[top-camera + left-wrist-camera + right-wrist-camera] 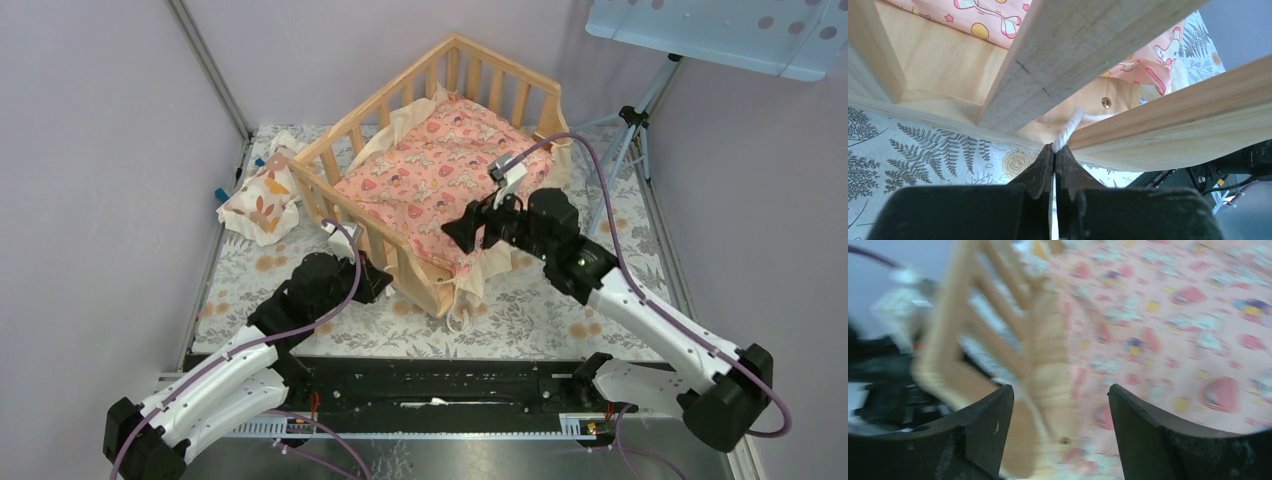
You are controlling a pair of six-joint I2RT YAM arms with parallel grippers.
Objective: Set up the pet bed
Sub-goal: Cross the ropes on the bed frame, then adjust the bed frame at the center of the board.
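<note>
Table (560, 310): covered in a pale cloth printed with ferns and flowers; it carries everything below.

Pet bed (372, 102): a light wood frame with slatted rails on three sides. It stands at an angle from the middle of the table toward the far edge, one corner pointing at the near edge. The side without a rail faces the table's right edge.

Cushion (430, 175): pink, with a cartoon print, lying flat inside the bed and filling most of its base. Its cream ruffle spills over the open side and the near corner.

Pillow (262, 200): small and cream with orange leaf prints, crumpled near the table's left edge, just beside the bed's left corner and outside the rails.

Right pincer (1060, 400): fingers well apart, reaching in over the open side above the near part of the cushion. The wrist view is blurred, but it hangs well above the fabric without touching it.

Left pincer (1054, 150): fingers pressed together and clamped on the cord, low at the bed's near corner, just outside the bottom rail.

Cord (1068, 127): white and twisted, running up from the left fingertips into the gap between two wooden bars.

Screw (1106, 102): brass, set in the wood just beyond the cord.
</note>
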